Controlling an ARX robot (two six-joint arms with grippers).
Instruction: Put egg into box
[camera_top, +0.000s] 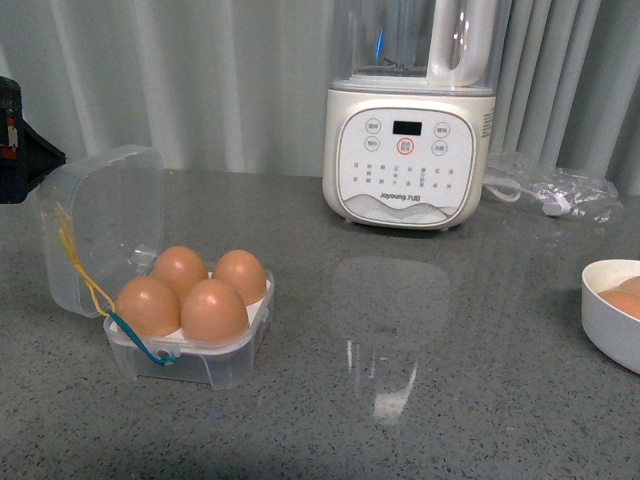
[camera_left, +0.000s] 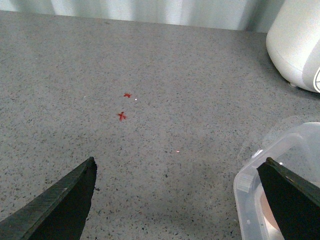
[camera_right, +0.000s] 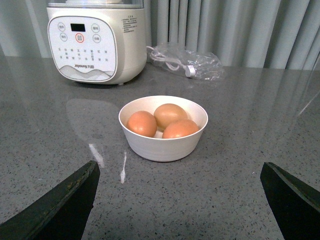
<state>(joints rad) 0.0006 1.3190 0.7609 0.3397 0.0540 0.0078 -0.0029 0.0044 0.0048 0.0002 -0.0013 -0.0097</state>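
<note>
While four eggs (camera_top: 214, 312) fill the box (camera_top: 232, 366) | left jaws spread | right jaws spread

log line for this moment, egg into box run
box: lid open, four eggs inside | bowl: three eggs | left gripper: open, empty, beside box | right gripper: open, empty, facing bowl

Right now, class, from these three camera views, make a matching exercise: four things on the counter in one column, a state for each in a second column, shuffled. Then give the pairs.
Things:
1. box
2. bowl
3. blender
4. plastic bag

States:
A. holds three eggs
B. upright, button panel facing the front camera
C. lid open, four eggs inside
D. crumpled and clear

Pairs: 1-C, 2-A, 3-B, 4-D.
</note>
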